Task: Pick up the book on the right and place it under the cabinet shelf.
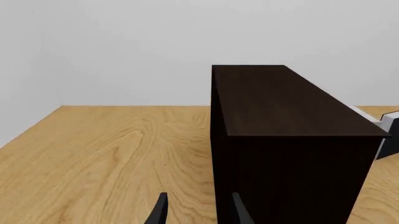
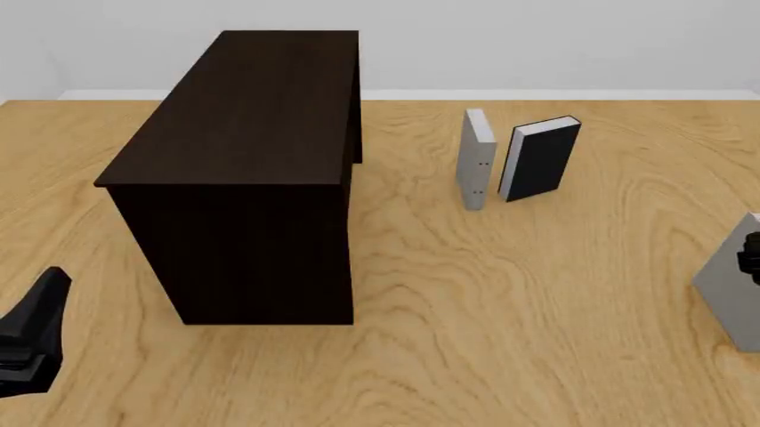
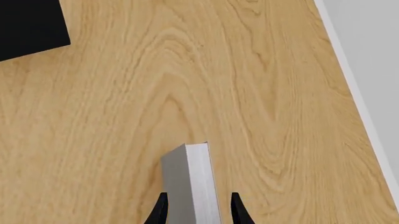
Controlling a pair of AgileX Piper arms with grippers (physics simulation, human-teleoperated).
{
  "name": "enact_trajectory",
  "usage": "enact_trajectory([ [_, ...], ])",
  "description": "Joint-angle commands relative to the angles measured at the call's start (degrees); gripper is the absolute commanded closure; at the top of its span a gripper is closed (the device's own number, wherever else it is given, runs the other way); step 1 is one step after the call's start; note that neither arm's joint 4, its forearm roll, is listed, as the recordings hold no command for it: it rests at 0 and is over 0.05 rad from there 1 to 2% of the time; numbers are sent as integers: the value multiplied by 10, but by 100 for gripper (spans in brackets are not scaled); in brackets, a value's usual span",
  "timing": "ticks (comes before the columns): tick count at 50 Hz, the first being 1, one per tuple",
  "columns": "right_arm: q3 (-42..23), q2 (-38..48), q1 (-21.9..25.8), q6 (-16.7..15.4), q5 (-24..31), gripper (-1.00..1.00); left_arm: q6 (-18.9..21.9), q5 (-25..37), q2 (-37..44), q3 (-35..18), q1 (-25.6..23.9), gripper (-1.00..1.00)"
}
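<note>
The plain pale grey hardcover book [image 3: 192, 186] sits between the two dark fingers of the right gripper [image 3: 195, 211], which appear open around its two covers; in the right wrist view the book's narrow edge runs straight out ahead of the gripper, so its long axis lies along the fingers' line rather than across it. In the front view the same book [image 2: 734, 298] shows as a grey slab at the far right edge, with a dark bit of the gripper over its upper part, so whether its lower edge touches the light wooden table [image 2: 522, 294] or hangs above it cannot be told. From this gripper the large dark brown box-shaped cabinet [image 2: 255, 169] lies well apart across open table, toward the other arm's side, and the dark corner [image 3: 31, 25] of a black-covered book shows far ahead of the fingertips in the wrist view. The opening under its flat top is not visible here, so the book's approach probably depends on swinging it around to whichever face is open. The left gripper [image 1: 196, 210] hangs near the cabinet's near end with its fingers parted and nothing between them. Beyond the right gripper, a second grey book standing upright [image 2: 476, 160] and a black-covered book with white pages [image 2: 544, 158] stand just beside one another, off the likely path.
</note>
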Motion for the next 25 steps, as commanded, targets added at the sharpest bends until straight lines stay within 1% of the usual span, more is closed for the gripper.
enact_trajectory([
  [1, 13, 30, -2, -2, -29, -100, 0, 0, 0, 0, 0, -100],
  [25, 29, 75, -7, -3, -70, -100, 0, 0, 0, 0, 0, -100],
])
